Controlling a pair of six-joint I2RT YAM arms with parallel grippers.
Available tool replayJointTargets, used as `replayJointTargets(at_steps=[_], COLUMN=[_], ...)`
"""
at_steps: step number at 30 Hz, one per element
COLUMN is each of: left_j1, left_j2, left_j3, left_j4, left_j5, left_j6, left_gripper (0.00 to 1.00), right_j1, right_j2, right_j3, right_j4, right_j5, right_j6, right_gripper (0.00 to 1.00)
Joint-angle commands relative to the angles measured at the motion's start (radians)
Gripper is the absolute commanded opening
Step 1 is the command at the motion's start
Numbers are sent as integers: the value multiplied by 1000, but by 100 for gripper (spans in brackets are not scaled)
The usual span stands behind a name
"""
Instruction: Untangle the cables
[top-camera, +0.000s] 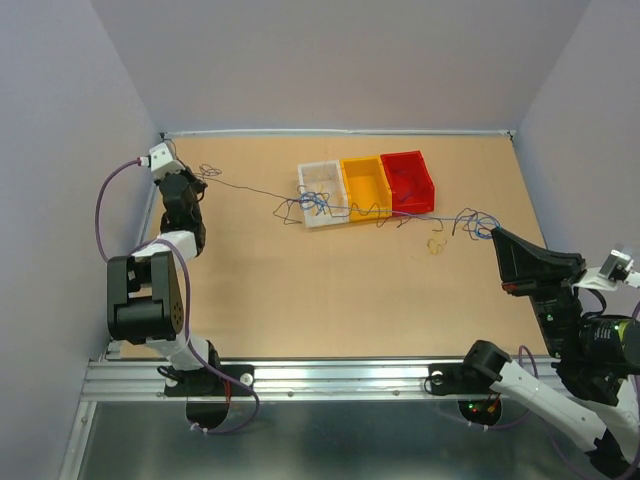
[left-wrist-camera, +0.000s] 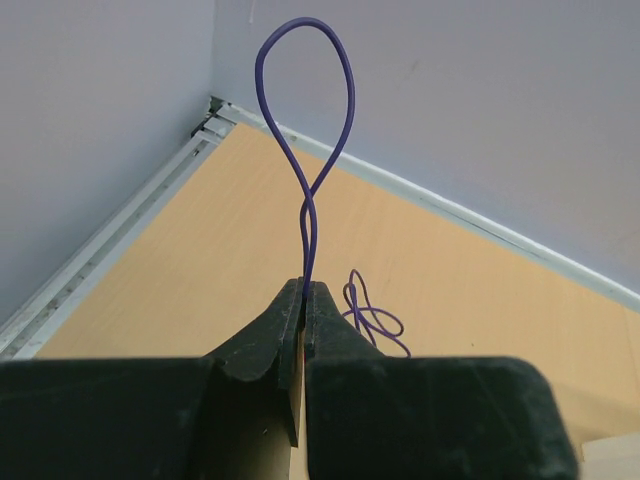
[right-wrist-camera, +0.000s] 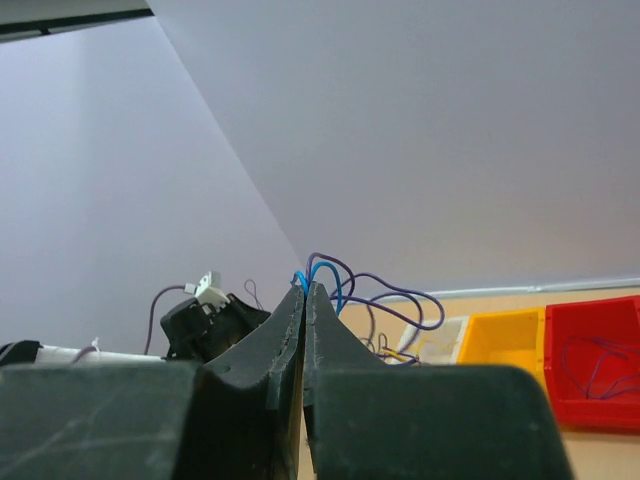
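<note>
Left fingers (left-wrist-camera: 283, 325) are pinching closed on a purple cable loop (left-wrist-camera: 305, 110) near the bench's (top-camera: 300, 290) far-left corner. The cables (top-camera: 318, 205) are running past the white bin (top-camera: 320, 165), yellow bin (top-camera: 362, 185) and red bin (top-camera: 405, 157). Right fingers (right-wrist-camera: 283, 325) are clamping the cables' right end.

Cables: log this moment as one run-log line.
left fingers: shut on purple wire | right fingers: shut on blue and purple wires | cables: stretched between both, knotted at white bin

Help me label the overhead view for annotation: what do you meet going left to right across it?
The left gripper, jaws shut on a purple cable → white bin → yellow bin → red bin → right gripper, jaws shut on blue and purple cables.
</note>
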Motion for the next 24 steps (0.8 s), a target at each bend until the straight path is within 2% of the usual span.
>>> replayJointTargets(at_steps=[1,4,7,10,13,15,18,19,20,21,22,24], left_j1=[15,14,15,11,6,3,-14,-37,-57,-75,-84,-156], left_j2=[11,12,-18,-83,-129,-151,-194,-209,-246,-266,-286,-337], left_j3=[47,54,48,22,16,24,77,91,117,123,130,150], left_j4=[37,29,28,43,44,46,12,0,-29,-40,-48,-80], left_j5=[-30,-32,53,166,347,436,609,648,697,717,740,824], left_j6=[34,34,38,23,12,2,-18,-15,-9,14,23,19], left_gripper=[0,0,0,0,0,0,0,0,0,0,0,0], right_j1=[2,2,2,4,4,2,4,4,4,2,2,4], right_j2=[32,27,52,156,280,355,458,480,506,538,555,578], right_j3=[39,42,30,26,31,34,48,63,69,74,77,86], right_j4=[-6,-12,-12,-12,-10,-12,-26,-30,-35,-35,-33,-33], right_j5=[-22,-36,-71,-134,-215,-269,-339,-364,-386,-422,-439,-455], right_j6=[-9,-6,2,20,30,24,5,-4,-10,-16,-21,-38], right_gripper=[1,1,0,1,1,5,20,31,37,56,67,81])
